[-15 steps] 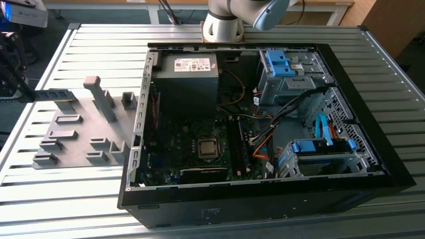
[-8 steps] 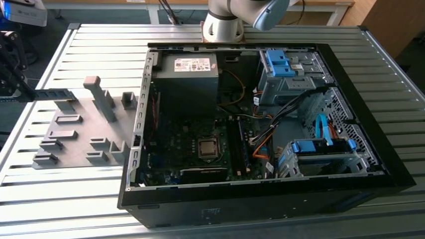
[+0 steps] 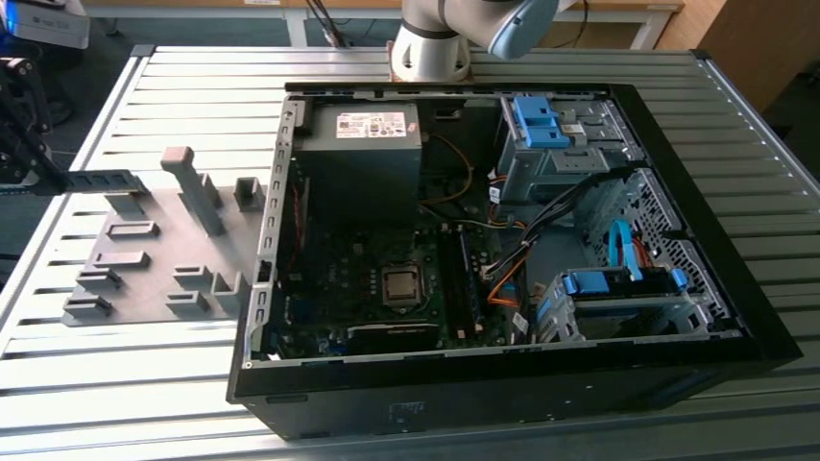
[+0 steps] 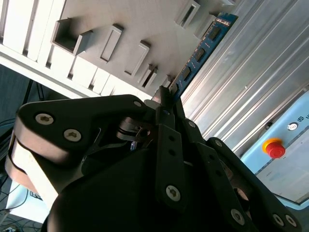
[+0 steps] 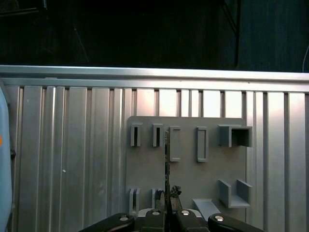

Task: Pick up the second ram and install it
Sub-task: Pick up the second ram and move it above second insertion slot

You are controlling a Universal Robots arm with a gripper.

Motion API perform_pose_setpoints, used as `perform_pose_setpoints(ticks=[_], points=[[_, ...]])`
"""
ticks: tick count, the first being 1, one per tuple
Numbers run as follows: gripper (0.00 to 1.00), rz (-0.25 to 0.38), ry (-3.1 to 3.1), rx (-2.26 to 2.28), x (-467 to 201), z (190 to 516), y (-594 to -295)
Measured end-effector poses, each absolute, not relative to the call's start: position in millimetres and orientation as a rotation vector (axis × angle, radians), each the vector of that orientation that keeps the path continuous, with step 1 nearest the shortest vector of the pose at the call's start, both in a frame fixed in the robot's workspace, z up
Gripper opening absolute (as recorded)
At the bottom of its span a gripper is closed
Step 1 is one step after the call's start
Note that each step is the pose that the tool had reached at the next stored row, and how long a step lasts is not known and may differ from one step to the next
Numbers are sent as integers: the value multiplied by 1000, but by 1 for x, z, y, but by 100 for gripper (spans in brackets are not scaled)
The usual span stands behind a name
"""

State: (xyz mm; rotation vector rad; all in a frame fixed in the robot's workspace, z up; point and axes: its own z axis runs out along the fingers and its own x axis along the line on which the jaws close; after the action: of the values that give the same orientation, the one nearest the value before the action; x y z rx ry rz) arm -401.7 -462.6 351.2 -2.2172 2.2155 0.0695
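Pick-up is judged in hand: the thin blue-green circuit-board ram stick (image 4: 199,52) is pinched by the jaws over the grey fixture plate (image 5: 193,176), a square hold being called for.

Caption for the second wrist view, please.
Gripper shut on one end of the second ram, grey fixture plate and ribbed table behind.
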Motion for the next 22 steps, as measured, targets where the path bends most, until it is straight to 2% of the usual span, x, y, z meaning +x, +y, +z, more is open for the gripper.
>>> perform_pose_setpoints(ticks=[22], points=[[14,69,2216,-2217,-402,358,-463]])
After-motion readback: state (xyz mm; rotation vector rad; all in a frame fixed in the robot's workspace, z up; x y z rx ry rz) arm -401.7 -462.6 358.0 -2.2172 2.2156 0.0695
